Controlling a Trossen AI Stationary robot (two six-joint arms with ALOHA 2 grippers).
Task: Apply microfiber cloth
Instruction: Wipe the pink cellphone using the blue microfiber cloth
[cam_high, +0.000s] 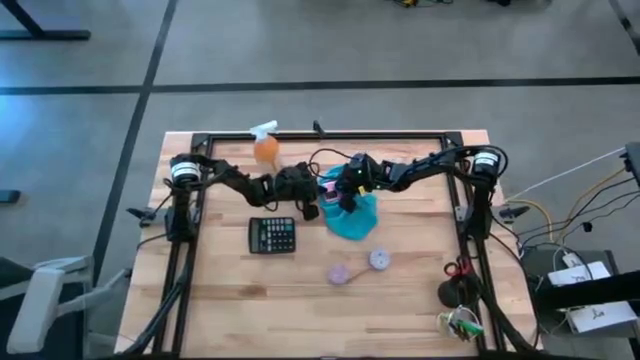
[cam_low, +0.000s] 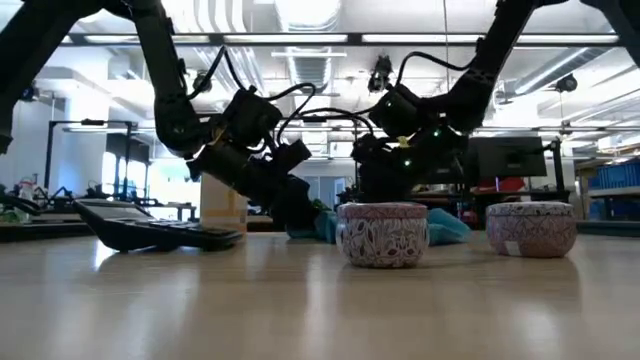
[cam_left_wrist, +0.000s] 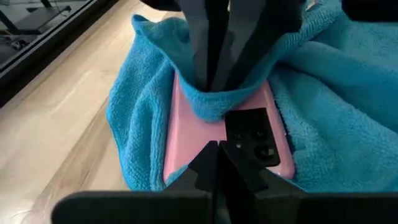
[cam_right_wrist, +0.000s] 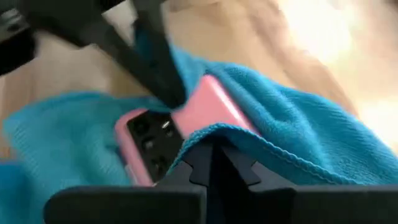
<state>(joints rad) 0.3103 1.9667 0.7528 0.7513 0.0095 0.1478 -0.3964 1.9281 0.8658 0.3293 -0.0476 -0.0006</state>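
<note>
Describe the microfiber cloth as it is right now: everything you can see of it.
The microfiber cloth is soft teal-blue terry with a stitched hem, lying rumpled on the wooden table just right of the calculator. It wraps around a pink phone whose dark camera block shows. The left gripper and the right gripper both sit at its folds, only the right one pinching an edge.

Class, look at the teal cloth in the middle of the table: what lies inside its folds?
Inside the microfiber cloth lies a pink phone, its black camera block showing. Cloth covers its far end and edges. The right gripper is shut on cloth, the left on nothing, its tips over the phone.
</note>
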